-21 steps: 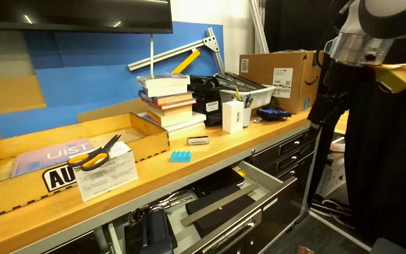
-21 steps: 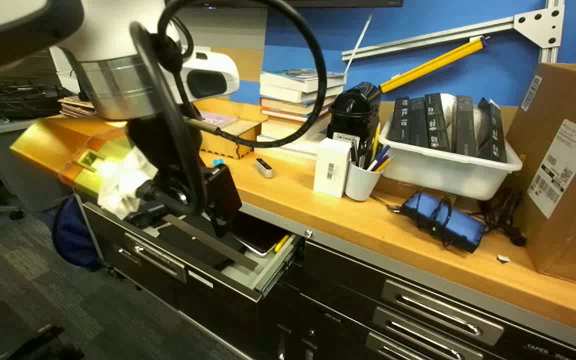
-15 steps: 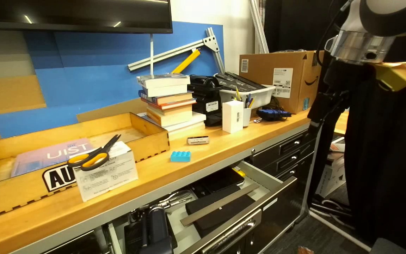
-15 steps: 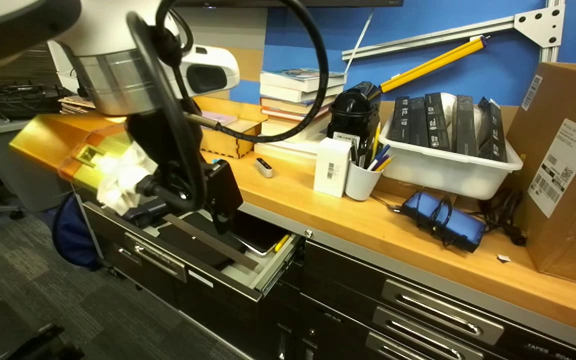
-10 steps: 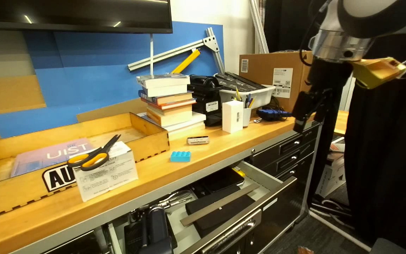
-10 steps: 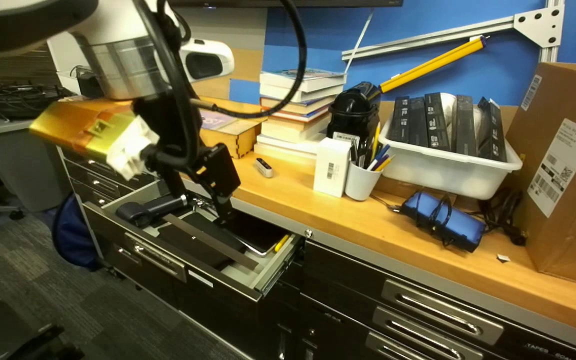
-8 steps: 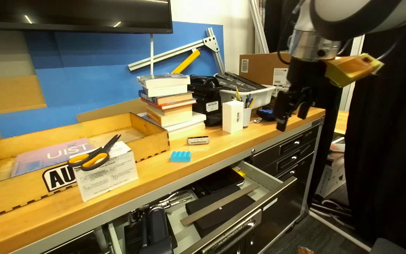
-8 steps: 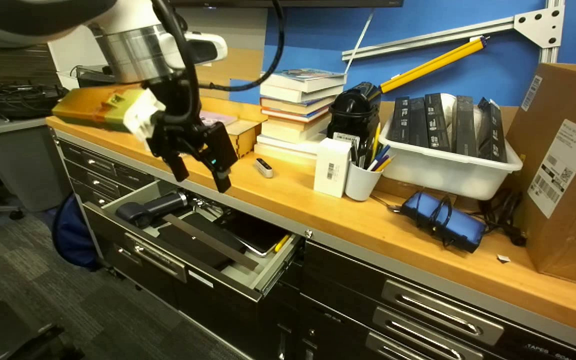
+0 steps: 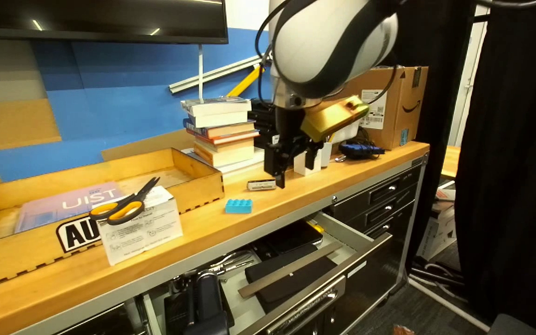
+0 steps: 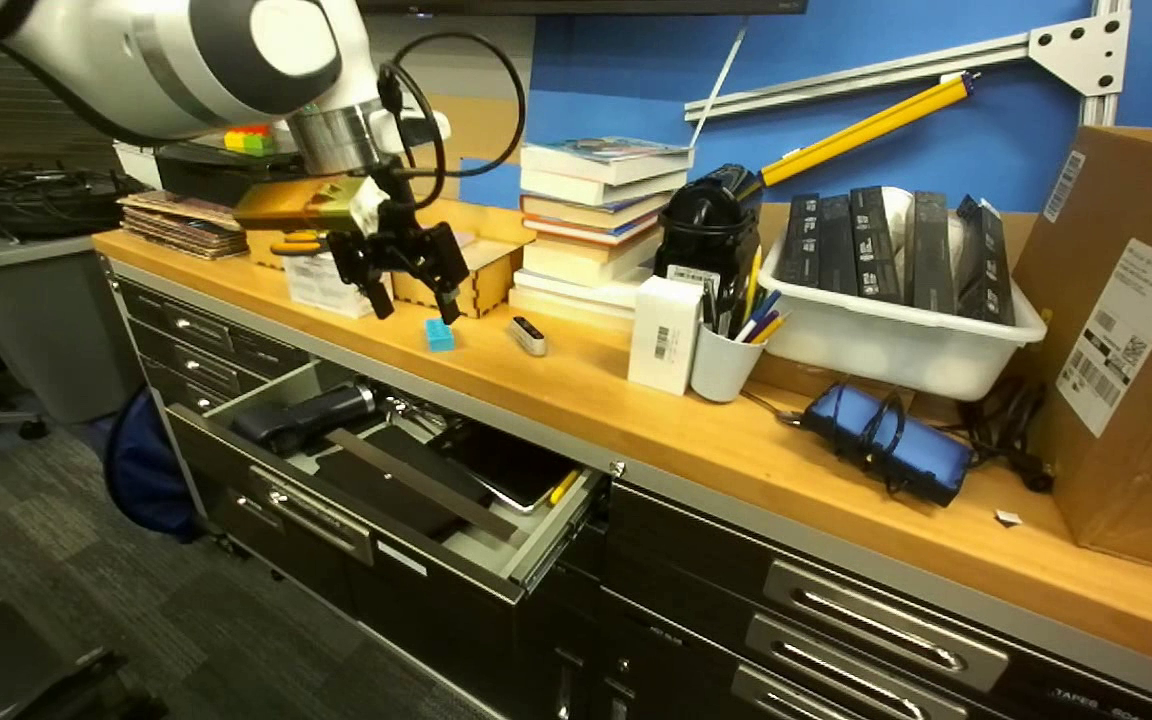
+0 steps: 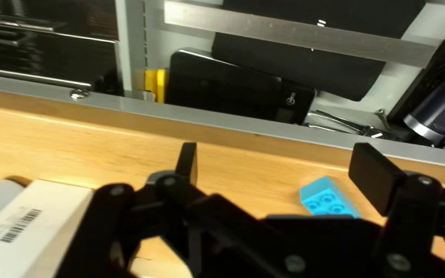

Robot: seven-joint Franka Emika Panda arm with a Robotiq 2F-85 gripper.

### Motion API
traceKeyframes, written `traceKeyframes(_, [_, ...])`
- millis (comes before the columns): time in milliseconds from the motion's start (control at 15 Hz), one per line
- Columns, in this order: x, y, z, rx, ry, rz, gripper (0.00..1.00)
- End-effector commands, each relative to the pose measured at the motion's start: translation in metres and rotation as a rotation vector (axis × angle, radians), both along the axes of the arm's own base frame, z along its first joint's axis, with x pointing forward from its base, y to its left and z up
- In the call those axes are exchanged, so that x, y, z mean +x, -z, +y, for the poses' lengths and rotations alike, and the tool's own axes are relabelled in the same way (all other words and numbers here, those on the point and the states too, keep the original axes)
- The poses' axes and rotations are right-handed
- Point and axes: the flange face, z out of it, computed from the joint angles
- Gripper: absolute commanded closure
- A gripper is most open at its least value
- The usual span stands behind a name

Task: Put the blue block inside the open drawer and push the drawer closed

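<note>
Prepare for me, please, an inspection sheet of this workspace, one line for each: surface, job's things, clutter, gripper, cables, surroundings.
Surface: wooden worktop, carrying many items.
Job's things: blue block lies studs-up on the worktop; drawer stands open, a metal strip and other items inside.
Clutter: scissors on a white carton, wooden tray, book stack, pen cup, white tub of dark boxes.
Gripper: open above the worktop, holding nothing.
Cables: black cable looping beside the arm; cable heap off the worktop; cord-wrapped blue device on it.
Surroundings: blue wall panel and screen behind; black curtain in an exterior view.
</note>
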Motion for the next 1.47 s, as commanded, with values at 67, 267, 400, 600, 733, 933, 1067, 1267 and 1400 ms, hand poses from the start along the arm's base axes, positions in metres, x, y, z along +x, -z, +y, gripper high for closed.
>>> traceKeyframes(67, [0.076,0.053,0.040,0.041,-0.108,0.047,0.00])
traceKeyframes(267, [0.104,0.077,0.064,0.079,-0.150,0.081,0.00])
traceKeyframes(400, [0.113,0.082,0.070,0.119,-0.172,0.094,0.00])
traceKeyframes(600, [0.126,0.078,0.064,0.109,-0.186,0.074,0.00])
traceKeyframes(733, [0.132,0.074,0.059,0.117,-0.189,0.070,0.25])
traceKeyframes(933, [0.129,0.074,0.053,0.116,-0.190,0.090,0.42])
traceKeyframes(1067, [0.121,0.075,0.049,0.136,-0.188,0.112,0.58])
traceKeyframes(1267, [0.095,0.071,0.047,0.160,-0.180,0.162,0.80])
traceKeyframes(1400, [0.072,0.069,0.043,0.110,-0.139,0.181,0.87])
